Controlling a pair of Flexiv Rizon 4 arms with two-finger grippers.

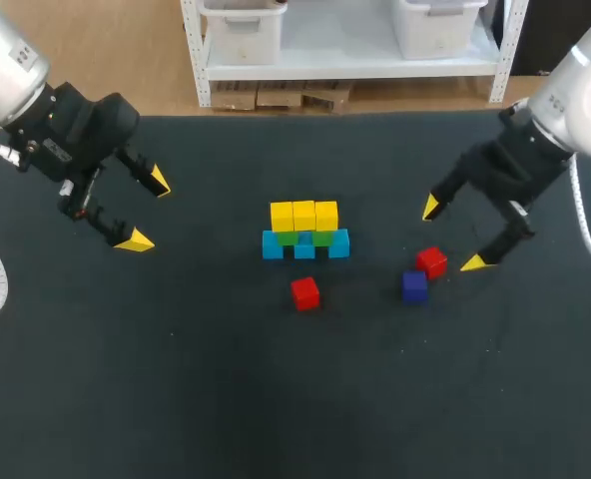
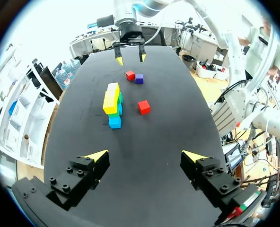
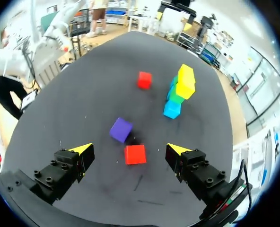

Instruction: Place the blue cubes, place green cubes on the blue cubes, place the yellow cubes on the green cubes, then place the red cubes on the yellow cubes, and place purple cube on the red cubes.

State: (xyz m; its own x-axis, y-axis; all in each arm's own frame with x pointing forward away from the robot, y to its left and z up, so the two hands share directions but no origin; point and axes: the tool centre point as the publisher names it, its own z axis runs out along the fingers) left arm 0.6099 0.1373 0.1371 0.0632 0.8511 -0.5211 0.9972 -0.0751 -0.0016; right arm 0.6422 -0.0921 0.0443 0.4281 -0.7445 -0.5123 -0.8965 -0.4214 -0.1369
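Note:
A stack stands mid-table: a row of blue cubes, green cubes on them, and three yellow cubes on top. One red cube lies in front of the stack. A second red cube touches the purple cube to the right. My right gripper hangs open just above and behind that second red cube, which lies between its fingers in the right wrist view, with the purple cube just ahead. My left gripper is open and empty, far left of the stack.
The black table carries nothing else. Its far edge runs behind the stack, and a white shelf stands beyond it.

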